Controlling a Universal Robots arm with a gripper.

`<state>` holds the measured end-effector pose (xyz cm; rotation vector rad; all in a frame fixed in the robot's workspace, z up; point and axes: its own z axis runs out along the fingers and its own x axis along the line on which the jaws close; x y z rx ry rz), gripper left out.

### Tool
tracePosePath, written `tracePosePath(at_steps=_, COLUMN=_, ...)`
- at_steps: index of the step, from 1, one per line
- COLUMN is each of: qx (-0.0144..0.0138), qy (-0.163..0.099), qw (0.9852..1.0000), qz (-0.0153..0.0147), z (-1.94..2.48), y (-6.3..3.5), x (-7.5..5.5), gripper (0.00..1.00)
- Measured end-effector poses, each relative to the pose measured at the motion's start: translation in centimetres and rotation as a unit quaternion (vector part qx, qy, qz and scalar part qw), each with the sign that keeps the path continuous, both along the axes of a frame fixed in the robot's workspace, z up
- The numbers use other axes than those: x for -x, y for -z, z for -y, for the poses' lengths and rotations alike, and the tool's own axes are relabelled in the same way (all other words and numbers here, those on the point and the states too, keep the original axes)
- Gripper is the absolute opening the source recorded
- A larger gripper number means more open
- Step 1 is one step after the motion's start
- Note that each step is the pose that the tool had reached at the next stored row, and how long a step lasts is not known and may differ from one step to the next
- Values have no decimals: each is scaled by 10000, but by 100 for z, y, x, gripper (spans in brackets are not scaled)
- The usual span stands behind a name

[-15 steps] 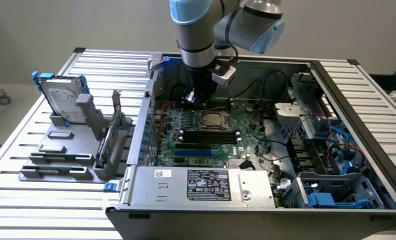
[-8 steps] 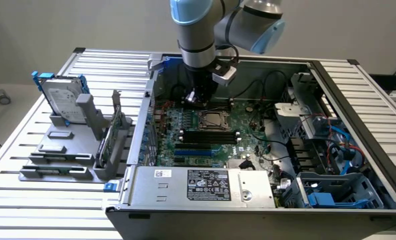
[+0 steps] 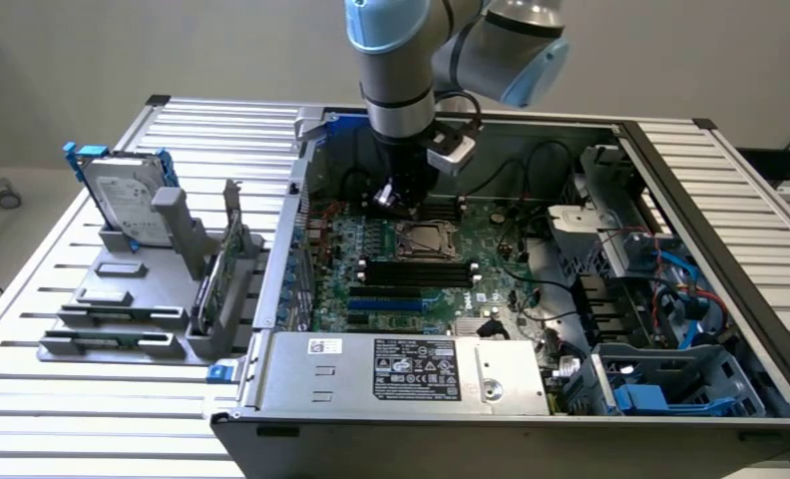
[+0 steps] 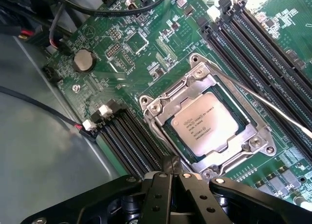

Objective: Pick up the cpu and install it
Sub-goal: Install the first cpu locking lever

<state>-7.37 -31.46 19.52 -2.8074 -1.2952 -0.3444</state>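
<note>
Pincer (image 4: 170, 168) hangs empty, pinched together, beside the cpu (image 4: 207, 122) lying in its socket (image 4: 157, 106). Dropping lower risks gouging the motherboard (image 4: 146, 53).

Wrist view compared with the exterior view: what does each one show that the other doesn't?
Wrist view: the printing on the cpu, a coin battery, the gripper shut. Exterior view: the hard drive upright in a grey rack, the power supply, the whole case. Both: the cpu seated in its socket, the memory slots.
</note>
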Motion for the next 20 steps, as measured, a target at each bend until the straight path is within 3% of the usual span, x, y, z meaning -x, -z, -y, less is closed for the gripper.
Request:
tracePosePath(at_steps=13, qx=0, qy=287, qw=9996, qz=1, z=-4, y=3, x=-22, gripper=11)
tracePosePath(at_steps=20, qx=0, qy=360, qw=9994, qz=0, z=-27, y=0, x=-22, gripper=11)
